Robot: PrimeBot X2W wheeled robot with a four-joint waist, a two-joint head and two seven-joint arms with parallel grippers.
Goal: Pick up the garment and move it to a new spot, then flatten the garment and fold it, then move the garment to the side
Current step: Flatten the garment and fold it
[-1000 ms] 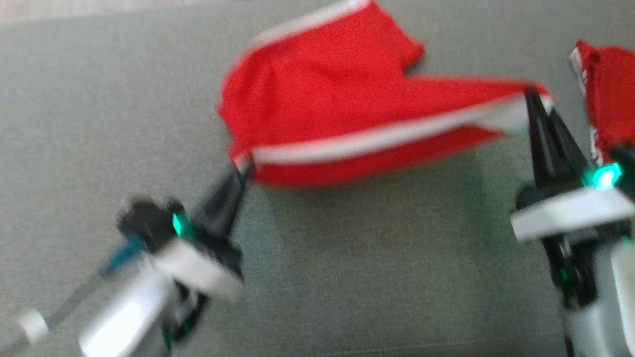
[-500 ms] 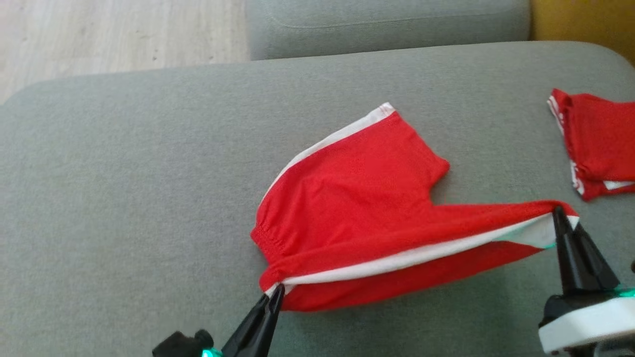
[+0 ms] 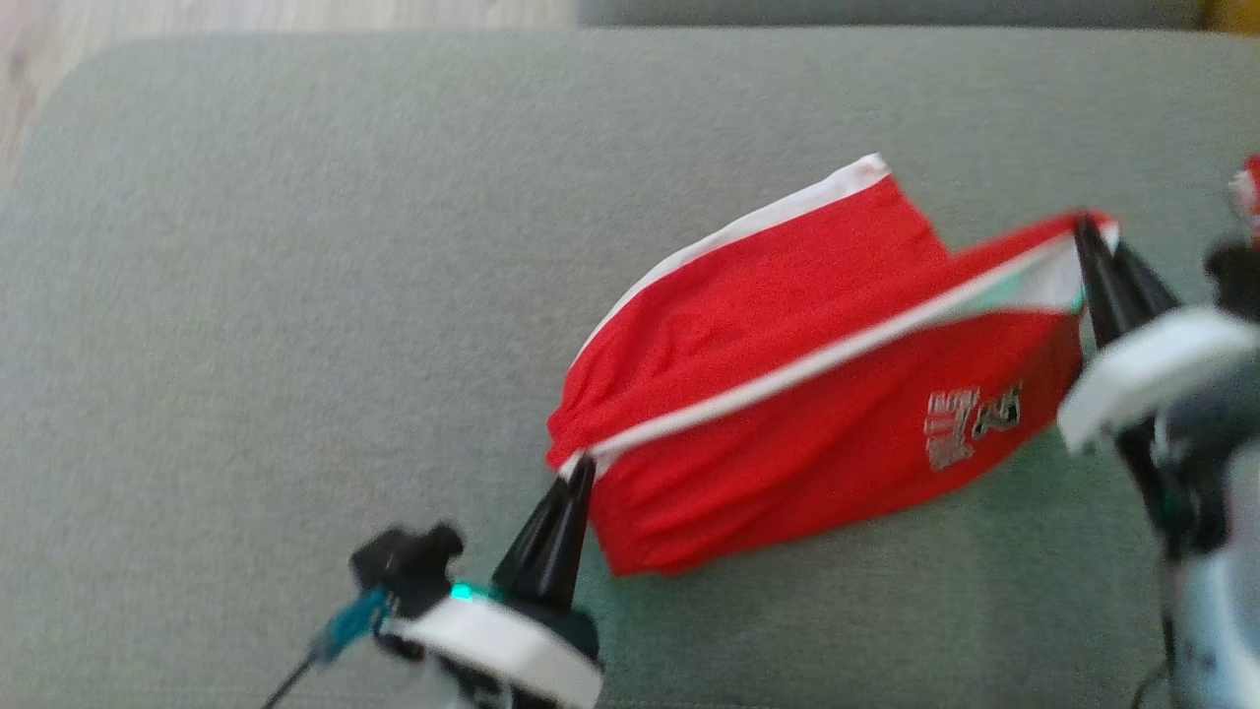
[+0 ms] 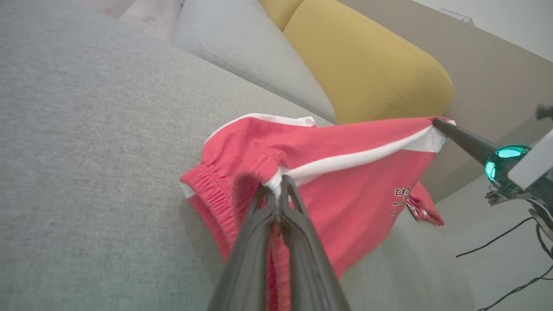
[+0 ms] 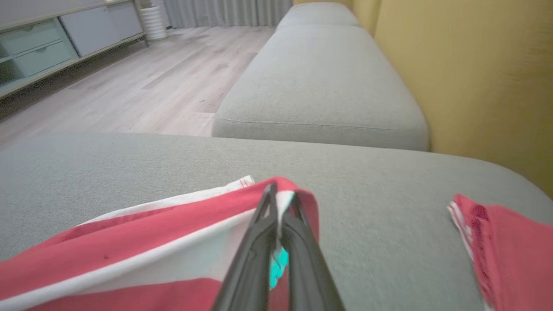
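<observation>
- Garment: red shorts with white side stripes, pinched at two points. The left hand is closed tight on the waistband end of one stripe. The right hand is closed tight on the hem end of the same stripe.
- The cloth is stretched between the two hands over the grey sofa seat, right of its middle. The far leg lies on the seat and the near panel hangs from the stripe. Whether its lower edge touches the seat is hard to tell.
- Hard to make out: the head view is blurred, so the white lettering on the near panel cannot be read. The left wrist view cuts the lettering off behind a fold.
- Cut off: the left hand's base by the bottom edge of the head view, and the right arm by its right edge. A second red piece is a sliver at that same edge.
- Counts: two hands, two red pieces, two grey seats, one yellow backrest.
- The left wrist view alone shows the gathered elastic waistband and dark cables at the right.
- The right wrist view alone shows the second red piece lying flat to the right, well apart from the held one. It also shows the farther seat, a wooden floor and a low cabinet on the far left.
</observation>
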